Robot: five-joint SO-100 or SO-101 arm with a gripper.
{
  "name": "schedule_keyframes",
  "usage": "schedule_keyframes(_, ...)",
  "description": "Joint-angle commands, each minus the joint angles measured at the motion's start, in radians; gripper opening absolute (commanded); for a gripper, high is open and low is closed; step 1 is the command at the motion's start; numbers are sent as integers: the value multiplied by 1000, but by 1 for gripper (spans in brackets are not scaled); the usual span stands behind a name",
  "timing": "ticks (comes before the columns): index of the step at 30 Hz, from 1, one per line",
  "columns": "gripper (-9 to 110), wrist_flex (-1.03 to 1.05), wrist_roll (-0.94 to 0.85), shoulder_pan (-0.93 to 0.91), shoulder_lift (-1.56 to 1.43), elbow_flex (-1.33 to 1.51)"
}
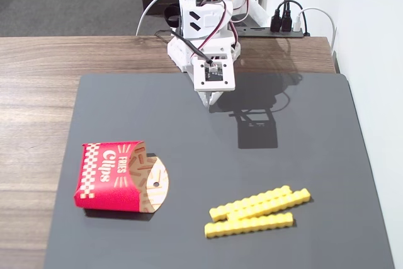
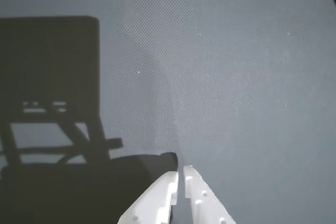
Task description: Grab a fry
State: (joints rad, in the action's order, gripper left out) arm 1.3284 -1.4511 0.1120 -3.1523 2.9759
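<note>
Three bright yellow crinkle-cut fries lie side by side on the dark mat at the front right of the fixed view. The front fry (image 1: 249, 225) lies nearest the camera, and two more (image 1: 261, 203) lie just behind it. My white gripper (image 1: 213, 99) hangs near the back of the mat, far from the fries. It is shut and empty, tips nearly touching. In the wrist view the gripper (image 2: 181, 174) enters from the bottom edge over bare mat. No fry shows there.
A red "Fries Clips" carton (image 1: 119, 176) lies on its side at the mat's front left. The dark mat (image 1: 302, 155) covers a wooden table (image 1: 38, 92). Cables and a power strip (image 1: 280, 26) sit behind the arm's base. A white wall borders the right.
</note>
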Motion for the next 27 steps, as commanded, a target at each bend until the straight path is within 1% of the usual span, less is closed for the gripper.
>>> schedule_keyframes(1,0,-21,37,12,95,-112)
schedule_keyframes(9,0,-106,190,29,459,-356)
schedule_keyframes(15,0,-127,302,41,729,-557)
schedule_keyframes(22,0,-101,362,66,907,-762)
schedule_keyframes(27,0,-94,448,114,1043,-902)
